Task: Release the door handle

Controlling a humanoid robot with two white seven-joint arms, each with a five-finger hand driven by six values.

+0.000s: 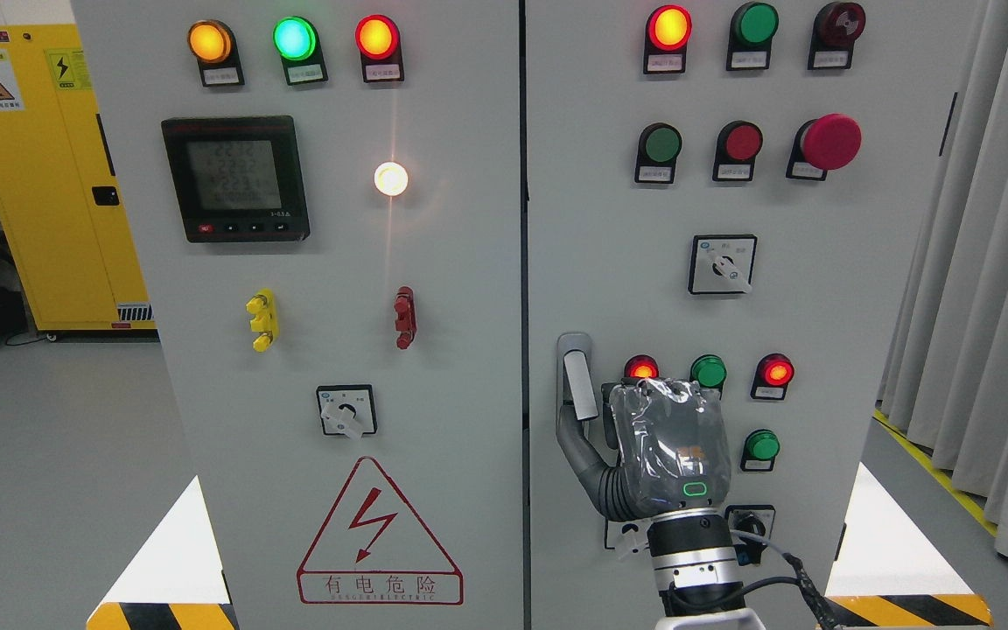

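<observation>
The right hand [663, 451] is raised against the right cabinet door [819, 280], its thumb [581, 455] touching the lower end of the grey door handle [577, 378]; whether fingers grip it cannot be told. A red triangle sign [379, 535] on the left door reads "有电危险".

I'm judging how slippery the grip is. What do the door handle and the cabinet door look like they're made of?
The door handle looks like brushed or satin metal: silver-grey with a soft sheen, though coated plastic is possible. The cabinet door looks like painted sheet steel: flat, even light grey, matte. The right hand has a thumb reaching up beside the handle.
</observation>
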